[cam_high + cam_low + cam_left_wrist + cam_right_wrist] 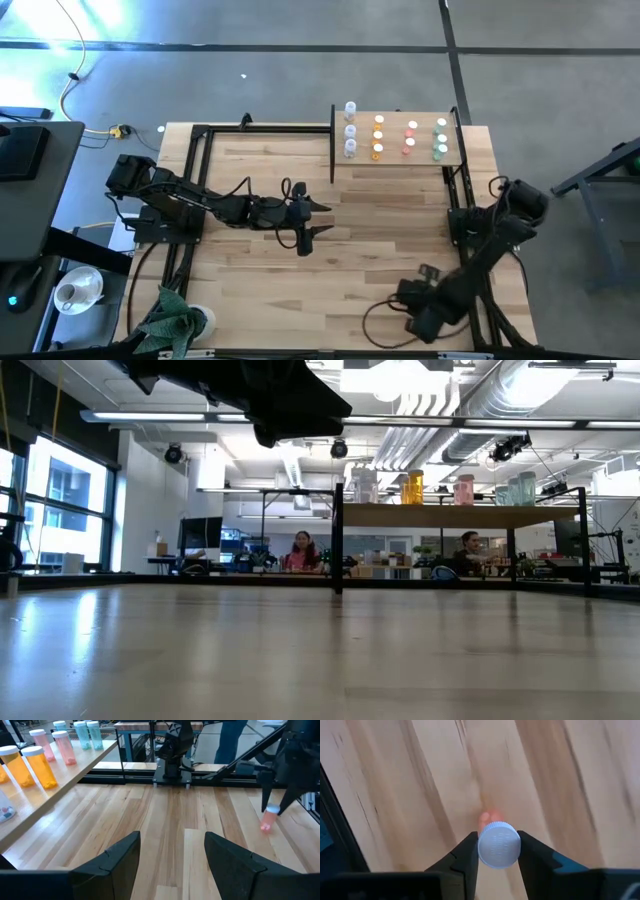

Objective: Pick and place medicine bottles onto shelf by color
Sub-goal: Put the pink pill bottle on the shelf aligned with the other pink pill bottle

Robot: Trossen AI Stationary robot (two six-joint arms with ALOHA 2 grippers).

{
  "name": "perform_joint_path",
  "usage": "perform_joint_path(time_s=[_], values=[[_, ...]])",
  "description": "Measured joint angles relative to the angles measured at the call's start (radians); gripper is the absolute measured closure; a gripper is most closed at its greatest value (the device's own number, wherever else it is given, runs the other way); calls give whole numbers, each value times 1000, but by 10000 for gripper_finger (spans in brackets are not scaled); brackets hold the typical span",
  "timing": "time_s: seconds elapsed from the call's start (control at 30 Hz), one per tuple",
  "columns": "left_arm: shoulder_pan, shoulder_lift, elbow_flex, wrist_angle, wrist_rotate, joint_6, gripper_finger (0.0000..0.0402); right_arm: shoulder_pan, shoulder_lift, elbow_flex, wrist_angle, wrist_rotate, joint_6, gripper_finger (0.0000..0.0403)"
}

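Right gripper [498, 851] sits at the near right of the table, fingers clamped on the white cap of a pink bottle [498, 845] held just above the tabletop [270, 290]. Left gripper [172, 857] hangs mid-table with fingers apart, holding nothing. The shelf [400, 160] at the far side already holds rows of white, orange, pink and green bottles (well apart from this 1). My worry: a cap-only pinch could let it swing or slip during the long carry.
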State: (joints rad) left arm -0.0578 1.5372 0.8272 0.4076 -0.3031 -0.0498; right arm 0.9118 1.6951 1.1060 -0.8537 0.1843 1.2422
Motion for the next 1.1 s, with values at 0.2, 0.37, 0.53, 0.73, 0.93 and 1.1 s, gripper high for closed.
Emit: perform_joint_path(time_s=[0.2, 0.37, 0.53, 0.73, 0.93, 1.1], values=[[0, 0, 0, 0, 0, 0, 190, -149, 0, 33, 25, 9, -327, 298], [0, 0, 0, -6, 0, 0, 190, -243, 0, 157, -54, 56, -559, 298], [0, 0, 0, -42, 0, 0, 190, -294, -1, 332, -271, 172, -652, 298], [0, 0, 1, -55, 0, -2, 190, -345, -2, 545, -527, 305, -667, 298], [0, 0, 0, -55, 0, -2, 190, -408, -3, 718, -720, 432, -667, 298], [0, 0, 0, -56, 0, -2, 190, -462, -62, 758, -708, 491, -750, 298]])
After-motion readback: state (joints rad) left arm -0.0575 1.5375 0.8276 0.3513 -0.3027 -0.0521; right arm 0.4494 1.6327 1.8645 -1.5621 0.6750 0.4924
